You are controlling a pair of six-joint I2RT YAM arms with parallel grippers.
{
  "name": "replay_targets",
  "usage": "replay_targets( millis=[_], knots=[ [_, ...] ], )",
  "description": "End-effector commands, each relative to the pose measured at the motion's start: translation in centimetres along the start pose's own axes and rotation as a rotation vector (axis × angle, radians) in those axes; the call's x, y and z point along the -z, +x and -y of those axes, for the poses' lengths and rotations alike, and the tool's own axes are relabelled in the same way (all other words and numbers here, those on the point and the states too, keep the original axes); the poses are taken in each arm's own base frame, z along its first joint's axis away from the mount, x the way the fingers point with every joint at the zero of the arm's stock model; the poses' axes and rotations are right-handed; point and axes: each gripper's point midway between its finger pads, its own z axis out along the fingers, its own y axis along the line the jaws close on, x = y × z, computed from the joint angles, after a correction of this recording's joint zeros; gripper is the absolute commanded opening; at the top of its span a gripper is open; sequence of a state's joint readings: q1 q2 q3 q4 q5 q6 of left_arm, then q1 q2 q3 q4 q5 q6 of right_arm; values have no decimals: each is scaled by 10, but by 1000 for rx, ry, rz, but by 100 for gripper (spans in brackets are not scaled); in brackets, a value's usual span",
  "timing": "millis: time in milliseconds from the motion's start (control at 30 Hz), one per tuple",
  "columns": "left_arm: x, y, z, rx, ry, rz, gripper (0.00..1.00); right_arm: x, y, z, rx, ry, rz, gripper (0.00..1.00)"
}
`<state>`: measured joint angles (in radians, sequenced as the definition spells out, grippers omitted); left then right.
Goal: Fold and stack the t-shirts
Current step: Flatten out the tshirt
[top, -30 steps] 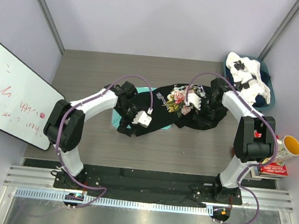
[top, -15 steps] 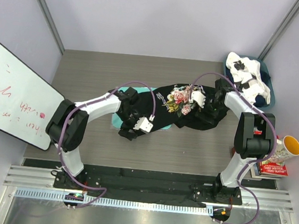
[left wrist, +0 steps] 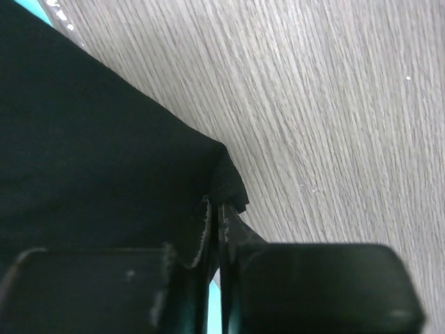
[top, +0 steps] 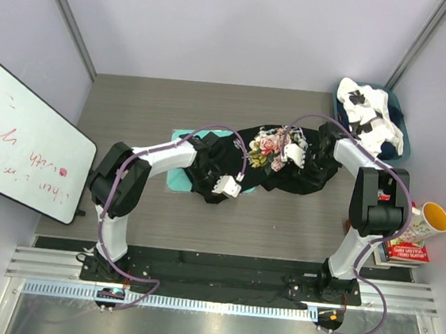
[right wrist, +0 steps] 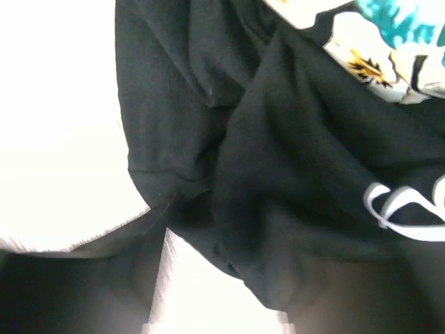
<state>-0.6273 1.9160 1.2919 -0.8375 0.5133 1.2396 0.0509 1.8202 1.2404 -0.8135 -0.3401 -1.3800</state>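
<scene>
Black t-shirt [top: 277, 179] hem inside left hand [left wrist: 214, 212]

Black t-shirt [top: 267, 165] (pink roses), teal board [top: 175, 178].

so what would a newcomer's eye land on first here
The black t-shirt with its pink rose print comes first, bunched mid-table with both arms reaching into it. The left gripper is pinched on its edge, and a teal board peeks out beneath its left side. Next come the white t-shirt with black patches, heaped in a blue bin at the far right corner, and the whiteboard at the left.
</scene>
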Motion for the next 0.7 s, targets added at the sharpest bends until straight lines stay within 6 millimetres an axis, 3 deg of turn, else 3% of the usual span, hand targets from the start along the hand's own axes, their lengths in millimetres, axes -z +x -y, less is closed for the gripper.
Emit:
replay_targets(
  millis=[0,33,67,100,200,300,367,500,567,600,667],
  knots=[
    [2,-2,-3,26,-31,-18,0,0,5,-4,6,-18,-27,37],
    [4,-1,-5,31,-42,-29,0,2,5,-3,9,-14,-33,25],
    [7,-2,-6,43,-51,-35,0,2,6,-2,8,-12,-36,6],
    [16,-6,-11,40,-79,-37,0,3,6,-1,8,-6,-40,1],
    [40,-8,-25,64,-162,-63,0,11,3,10,16,34,-42,1],
    [85,-14,-50,106,-319,-77,0,29,-6,31,39,123,-39,1],
    [119,-20,-64,122,-424,-74,0,52,-15,51,65,211,-35,1],
    [210,-14,-94,160,-687,-119,0,100,-30,83,120,368,-34,1],
    [239,-11,-96,152,-757,-139,0,122,-36,100,146,451,-32,1],
    [256,2,-98,167,-809,-180,0,136,-40,105,164,494,-34,1],
    [270,13,-95,147,-839,-234,0,158,-39,120,190,591,-48,1]
  ],
)
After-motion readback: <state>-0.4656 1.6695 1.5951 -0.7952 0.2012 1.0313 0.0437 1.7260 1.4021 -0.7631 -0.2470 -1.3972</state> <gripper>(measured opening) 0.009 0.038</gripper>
